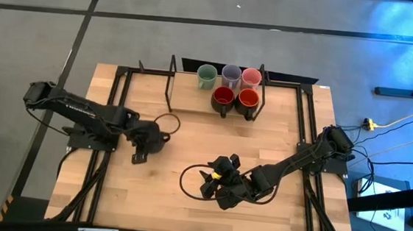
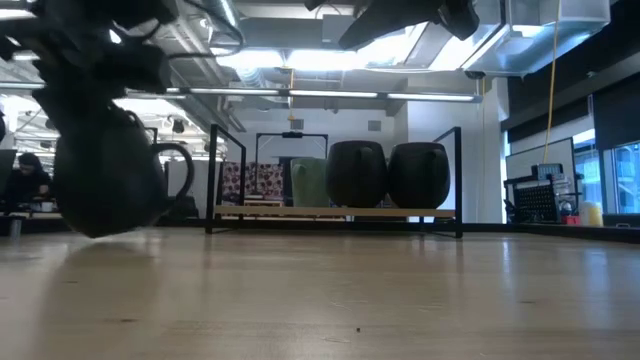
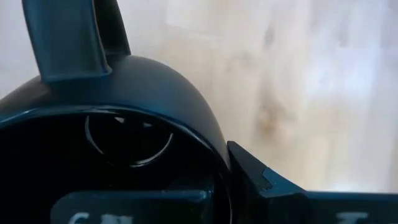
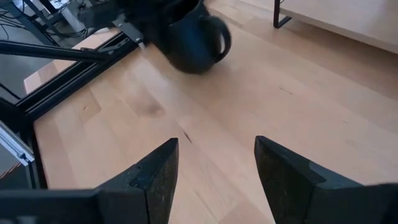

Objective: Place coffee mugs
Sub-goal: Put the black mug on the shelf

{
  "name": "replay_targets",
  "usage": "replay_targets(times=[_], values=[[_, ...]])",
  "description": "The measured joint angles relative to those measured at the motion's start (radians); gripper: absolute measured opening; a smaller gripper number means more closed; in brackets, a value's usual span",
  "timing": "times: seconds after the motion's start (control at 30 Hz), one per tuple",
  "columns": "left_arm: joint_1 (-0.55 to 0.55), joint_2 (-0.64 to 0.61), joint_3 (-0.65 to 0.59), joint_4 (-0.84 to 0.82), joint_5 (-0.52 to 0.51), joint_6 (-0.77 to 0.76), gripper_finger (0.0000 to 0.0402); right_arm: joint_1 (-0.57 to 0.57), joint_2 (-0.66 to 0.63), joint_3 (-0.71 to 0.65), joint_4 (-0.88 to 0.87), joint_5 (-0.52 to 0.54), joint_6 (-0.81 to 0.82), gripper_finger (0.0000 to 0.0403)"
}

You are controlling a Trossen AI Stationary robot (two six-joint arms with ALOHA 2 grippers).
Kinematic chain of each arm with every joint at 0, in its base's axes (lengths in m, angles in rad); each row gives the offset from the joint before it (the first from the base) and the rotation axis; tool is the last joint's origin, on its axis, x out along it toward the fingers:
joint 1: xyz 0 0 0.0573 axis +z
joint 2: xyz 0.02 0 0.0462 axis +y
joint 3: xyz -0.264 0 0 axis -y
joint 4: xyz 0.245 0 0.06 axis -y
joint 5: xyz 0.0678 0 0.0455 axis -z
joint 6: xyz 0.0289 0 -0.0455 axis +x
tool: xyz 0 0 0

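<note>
Where overhead hides it, left hand pinches black mug.

Open wood lies ahead of my right gripper; the black mug blocks my left side, five mugs crowd the far rack.
</note>
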Motion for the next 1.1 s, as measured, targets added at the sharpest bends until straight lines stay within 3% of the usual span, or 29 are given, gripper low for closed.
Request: replay_targets(times=[0.3, 0.47, 0.63, 0.77, 1.1], values=[[-0.154, 0.0, 0.0, 0.135, 0.003, -0.077, 0.0015, 0.0, 0.0, 0.0, 0.03, 0.008, 0.001, 0.0202], [-0.212, 0.0, 0.0, 0.249, -0.001, -0.084, 0.0014, 0.0, 0.02, 0.002, 0.071, 0.025, -0.009, 0.0237], [-0.25, 0.042, 0.028, 0.263, -0.019, -0.051, 0.0014, 0.0, 0.078, 0.002, 0.241, -0.013, -0.212, 0.0269], [-0.281, 0.134, 0.133, 0.233, -0.026, 0.072, 0.0014, -0.007, 0.121, 0.001, 0.338, -0.016, -0.332, 0.0273], [-0.302, 0.373, 0.465, -0.035, -0.067, 0.366, 0.0014, -0.042, 0.128, 0.002, 0.402, -0.098, -0.509, 0.0257]])
